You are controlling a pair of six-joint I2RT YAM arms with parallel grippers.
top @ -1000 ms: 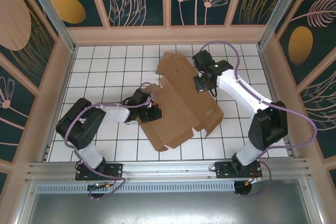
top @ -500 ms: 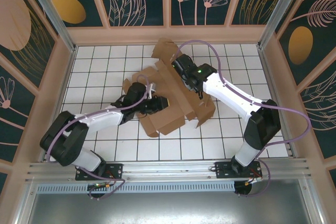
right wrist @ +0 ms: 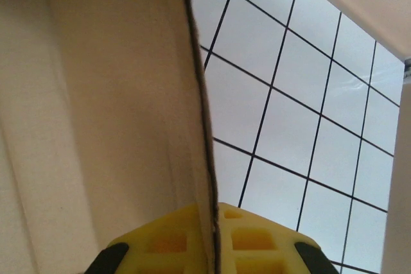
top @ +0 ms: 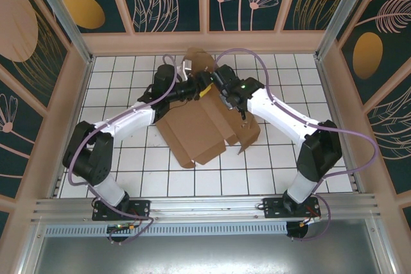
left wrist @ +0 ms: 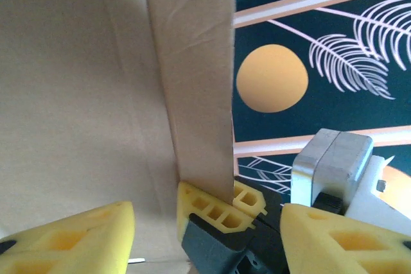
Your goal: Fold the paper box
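The paper box (top: pixel 202 129) lies in the middle of the white tiled bench (top: pixel 122 88). Most of it is flat brown card with folds and flaps. At its far end one flap (top: pixel 200 62) sticks up, near the back wall (top: pixel 205 42). Both arms stretch over to that far end. The two claws are very close together there, right at the raised part of the box.

The right claw (top: pixel 212 86) is closed tight on the box. In the right wrist view its yellow fingers (right wrist: pixel 257 239) pinch the thin edge of a card flap. The card is on one side of them and the white tiles are on the other.

The left claw (top: pixel 194 88) is open and holds nothing. Its two yellow fingers (left wrist: pixel 67 235) stand wide apart. In the left wrist view an upright strip of card runs down between them, apart from both. The right claw's yellow tips sit in that gap too, gripping the bottom of the strip. A big sheet of the box stands just behind the left claw's left finger.
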